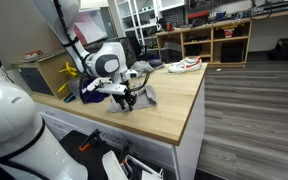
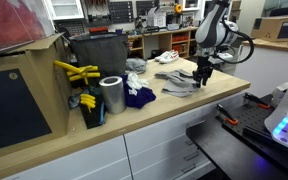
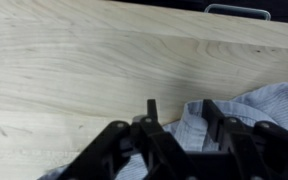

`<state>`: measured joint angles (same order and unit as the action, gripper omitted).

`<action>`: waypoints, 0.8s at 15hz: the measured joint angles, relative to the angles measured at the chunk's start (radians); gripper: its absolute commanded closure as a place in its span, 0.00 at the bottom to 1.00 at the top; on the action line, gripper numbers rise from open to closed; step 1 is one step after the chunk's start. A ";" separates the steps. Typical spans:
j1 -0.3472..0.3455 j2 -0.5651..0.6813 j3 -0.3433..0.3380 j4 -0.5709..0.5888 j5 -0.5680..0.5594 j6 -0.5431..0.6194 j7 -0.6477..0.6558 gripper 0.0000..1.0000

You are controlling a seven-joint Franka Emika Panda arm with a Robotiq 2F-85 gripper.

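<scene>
I hold the tool directly over the cloth's edge on the surface. In the wrist view the cloth spreads rightward. The tool's fingers stand half apart, and I cannot tell if they pinch it.

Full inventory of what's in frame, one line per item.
striped cloth: one, grey-blue, crumpled on the table under the gripper
dark cloth: one, navy, beside the roll
roll: one, silver, upright
tools: a few, yellow, by the bin
bin: one, dark, back of table
shoe: at least one, white with red, far end of table
table: one, light wood
gripper: one, black, jaws apart over the striped cloth
</scene>
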<state>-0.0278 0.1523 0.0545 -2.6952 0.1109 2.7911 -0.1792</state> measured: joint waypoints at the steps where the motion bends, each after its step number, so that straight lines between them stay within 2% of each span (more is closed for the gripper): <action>1: 0.000 0.004 0.009 -0.006 0.005 0.015 -0.007 0.87; 2: 0.000 0.007 0.020 -0.013 0.016 0.029 -0.016 0.95; 3: -0.001 0.008 0.033 -0.019 0.028 0.037 -0.024 0.99; 8: -0.001 0.004 0.102 -0.027 0.094 0.043 -0.062 0.99; 12: 0.006 -0.024 0.122 -0.034 0.098 0.043 -0.075 0.99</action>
<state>-0.0217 0.1288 0.1763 -2.7292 0.2084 2.8339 -0.2541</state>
